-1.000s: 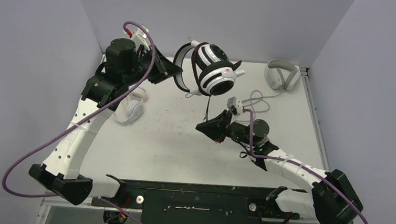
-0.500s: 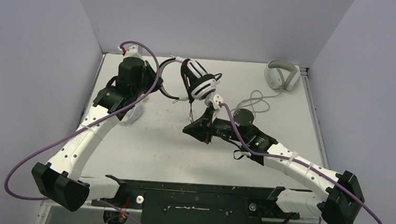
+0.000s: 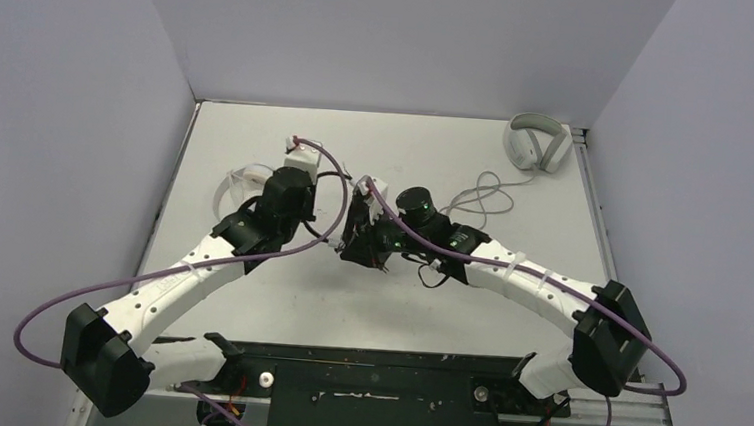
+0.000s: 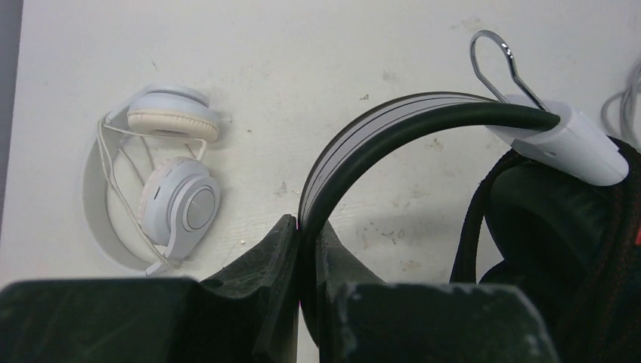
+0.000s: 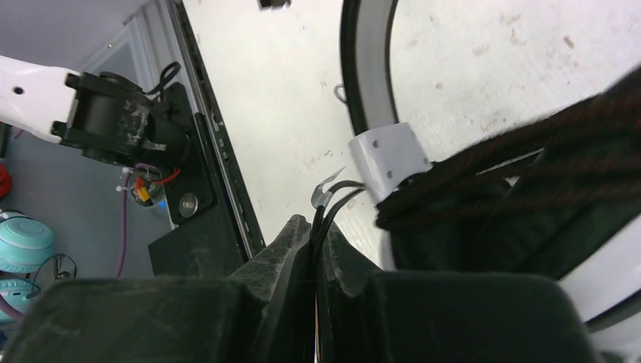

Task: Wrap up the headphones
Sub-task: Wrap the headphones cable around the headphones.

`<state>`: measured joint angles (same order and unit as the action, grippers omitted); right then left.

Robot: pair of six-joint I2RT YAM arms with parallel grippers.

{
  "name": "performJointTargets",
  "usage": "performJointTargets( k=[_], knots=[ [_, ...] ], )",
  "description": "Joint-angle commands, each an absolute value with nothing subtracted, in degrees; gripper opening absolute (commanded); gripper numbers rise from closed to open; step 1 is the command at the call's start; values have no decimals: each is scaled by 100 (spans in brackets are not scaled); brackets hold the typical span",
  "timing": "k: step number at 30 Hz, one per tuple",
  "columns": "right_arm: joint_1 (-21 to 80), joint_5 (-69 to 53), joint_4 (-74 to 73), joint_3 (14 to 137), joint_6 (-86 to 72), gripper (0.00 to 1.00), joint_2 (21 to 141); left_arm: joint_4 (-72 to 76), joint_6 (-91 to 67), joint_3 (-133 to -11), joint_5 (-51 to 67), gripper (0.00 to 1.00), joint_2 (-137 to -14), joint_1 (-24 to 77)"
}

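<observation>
Left hand (image 4: 303, 240) pinches headset (image 4: 393, 115) (right hand (image 5: 314, 246): cable (image 5: 323, 214)).

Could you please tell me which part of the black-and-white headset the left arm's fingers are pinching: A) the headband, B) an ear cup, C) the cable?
A: the left wrist view shows the left fingers shut on the curved headband of the black-and-white headset.

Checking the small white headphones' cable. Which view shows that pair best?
Left wrist view: the small white headphones lie whole on the table, thin cable across them. Top view shows only their band and part of an ear cup past the left arm; right wrist view, nothing.
</observation>
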<state>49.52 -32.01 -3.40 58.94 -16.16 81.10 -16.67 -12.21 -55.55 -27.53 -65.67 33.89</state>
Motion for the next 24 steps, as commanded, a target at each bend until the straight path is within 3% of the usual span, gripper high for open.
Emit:
performJointTargets(
  k=[1, 11, 22, 24],
  knots=[
    [4831, -3257, -425, 6469, -1717, 0, 8374, -1133, -444, -5716, -3208, 0, -6722, 3679],
    [4080, -3647, -584, 6326, -1926, 3, 8329, -1375, -35, -5323, -2596, 0, -6969, 3707],
    [3870, -3756, -1134, 6486, -1709, 15, 8706, -2462, -433, -6014, -2197, 0, -7695, 3707],
    [3867, -3755, -1146, 6488, -1651, 12, 8733, -2612, -508, -6135, -2118, 0, -7834, 3709]
  ],
)
